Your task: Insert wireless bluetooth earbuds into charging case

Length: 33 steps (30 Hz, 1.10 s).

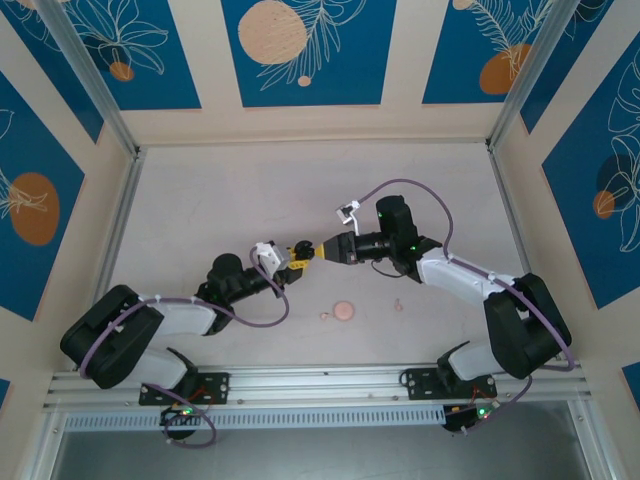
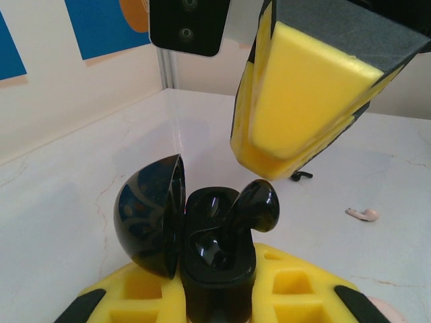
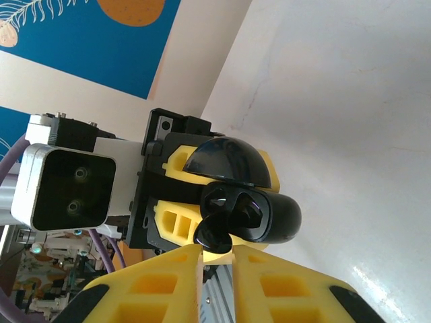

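Note:
My left gripper [image 2: 219, 299] is shut on the black charging case [image 2: 215, 262], holding it upright with its domed lid [image 2: 151, 222] swung open to the left. One black earbud [image 2: 257, 204] stands half in the case's right socket, its head sticking out above the rim. My right gripper [image 2: 269, 167] hangs just above that bud, its yellow fingers shut to a narrow slit with nothing between them. In the right wrist view the bud [image 3: 219, 232] lies right at the tips of the right gripper [image 3: 217, 252]. In the top view both grippers [image 1: 290, 256] [image 1: 310, 253] meet tip to tip at mid-table.
On the table beyond lie a pale pink earbud [image 2: 361, 214] and a small black earbud [image 2: 301, 175]. From above, a round pink disc [image 1: 343, 310] sits near the front, with a small pink piece on either side [image 1: 324, 316] [image 1: 398, 305]. Patterned walls enclose the table.

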Each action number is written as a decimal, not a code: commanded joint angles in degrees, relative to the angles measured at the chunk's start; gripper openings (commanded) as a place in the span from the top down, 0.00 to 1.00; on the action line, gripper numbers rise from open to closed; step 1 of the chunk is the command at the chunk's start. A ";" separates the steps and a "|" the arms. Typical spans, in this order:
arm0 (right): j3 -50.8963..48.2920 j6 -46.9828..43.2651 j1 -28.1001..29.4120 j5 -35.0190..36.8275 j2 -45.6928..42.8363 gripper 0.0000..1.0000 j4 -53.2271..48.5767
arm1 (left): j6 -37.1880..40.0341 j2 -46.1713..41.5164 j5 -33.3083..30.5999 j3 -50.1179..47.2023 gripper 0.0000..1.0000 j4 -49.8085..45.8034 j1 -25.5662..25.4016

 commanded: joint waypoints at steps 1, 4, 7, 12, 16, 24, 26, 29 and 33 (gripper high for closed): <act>1.72 0.35 0.63 -2.31 0.55 0.81 0.74 | 1.46 -1.26 0.42 0.06 0.92 0.43 -0.61; 1.73 0.36 0.80 -2.36 1.00 0.81 0.64 | 1.45 -1.34 0.50 0.11 0.92 0.34 -0.64; 1.83 0.27 0.89 -2.48 1.51 0.81 0.65 | 1.44 -1.43 0.46 0.10 0.92 0.29 -0.66; 2.32 0.27 1.15 -2.88 2.23 0.81 0.69 | 1.55 -1.69 0.40 0.06 0.92 -0.16 -0.62; 2.55 0.27 1.41 -3.17 2.34 0.82 0.90 | 1.55 -1.78 0.48 0.06 0.92 -0.31 -0.63; 2.99 -0.14 1.86 -3.45 2.85 0.84 0.76 | 1.63 -1.82 0.58 0.15 0.92 -0.40 -0.66; 3.10 -0.08 1.95 -3.43 3.16 0.84 0.78 | 1.63 -1.91 0.59 0.15 0.92 -0.44 -0.59; 3.34 -0.16 2.12 -3.45 3.34 0.84 0.83 | 1.68 -2.04 0.58 0.15 0.92 -0.61 -0.59; 3.82 -0.17 2.30 -3.37 3.64 0.84 0.91 | 1.69 -2.22 0.66 0.15 0.92 -0.92 -0.66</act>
